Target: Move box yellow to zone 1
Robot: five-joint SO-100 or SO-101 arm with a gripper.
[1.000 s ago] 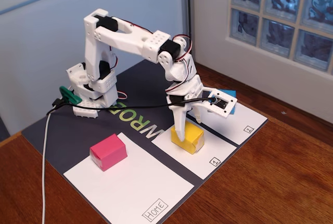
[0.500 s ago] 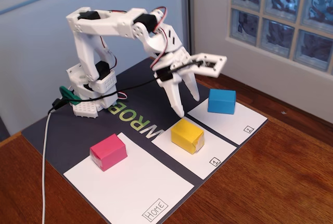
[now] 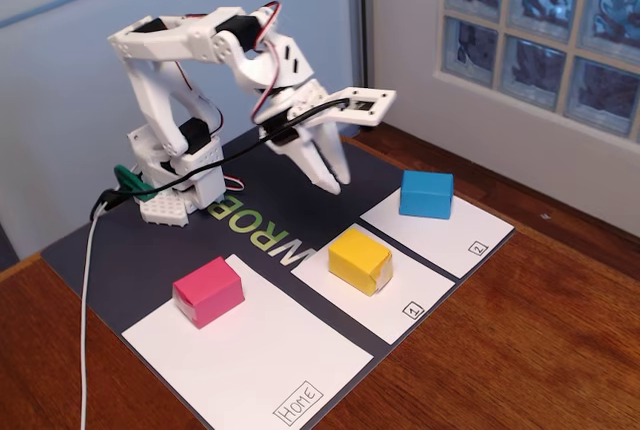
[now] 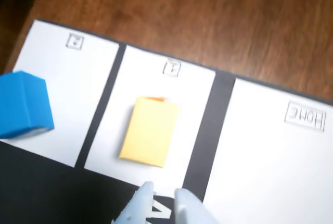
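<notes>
- Yellow box (image 3: 359, 260) sits flat on the zone 1 panel (image 3: 415, 290), nothing touching it. Wrist view confirms: yellow box (image 4: 150, 131) lies inside the panel with the boxed "1" (image 4: 171, 68), white margin on all sides.
- Judgement: placement looks done; box is square enough to the panel, no overhang onto the dark mat (image 3: 280, 165).
- Gripper (image 3: 335, 182) is raised, well clear of the box, fingers pointing down over the mat behind zone 1. It holds nothing. Tips look close together with a narrow gap in the wrist view (image 4: 161, 195); I read it as nearly closed, but can't be sure.
- Blue box (image 3: 426, 194) is on the panel marked "2", pink box (image 3: 208, 291) on the "Home" panel (image 3: 260, 360). Both well apart from the arm, so a retreat path is free.
- Versus a second ago: the gripper was down at the yellow box, fingers astride it. Half a second ago it had lifted off. Now it is higher and pulled further back toward the base (image 3: 175, 200), arm folded up.
- Yellow, blue and pink boxes have not shifted across the frames.
</notes>
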